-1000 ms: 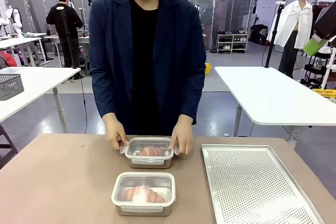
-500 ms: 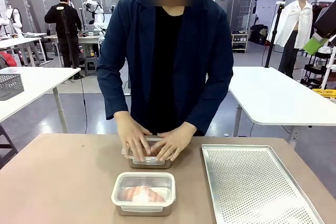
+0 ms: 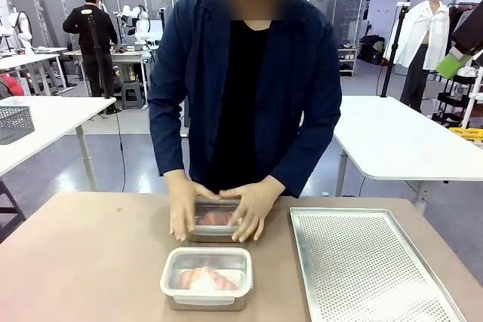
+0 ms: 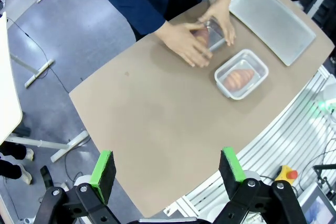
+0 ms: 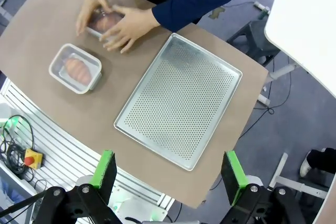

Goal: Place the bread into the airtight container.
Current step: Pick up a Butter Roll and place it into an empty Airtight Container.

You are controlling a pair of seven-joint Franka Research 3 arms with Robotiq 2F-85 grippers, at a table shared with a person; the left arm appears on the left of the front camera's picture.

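Bread (image 3: pixel 205 279) lies crosswise (lidded container (image 3: pixel 206 277)).

A second ago the person's hands gripped the two short ends of the far container (image 3: pixel 216 220), fingers at its side clips. Now the person's left hand (image 3: pixel 249 211) and right hand (image 3: pixel 183 209) are at its two ends, with the middle of it in view between them. The person has also leaned in over the far edge of the tabletop (image 3: pixel 90 254).
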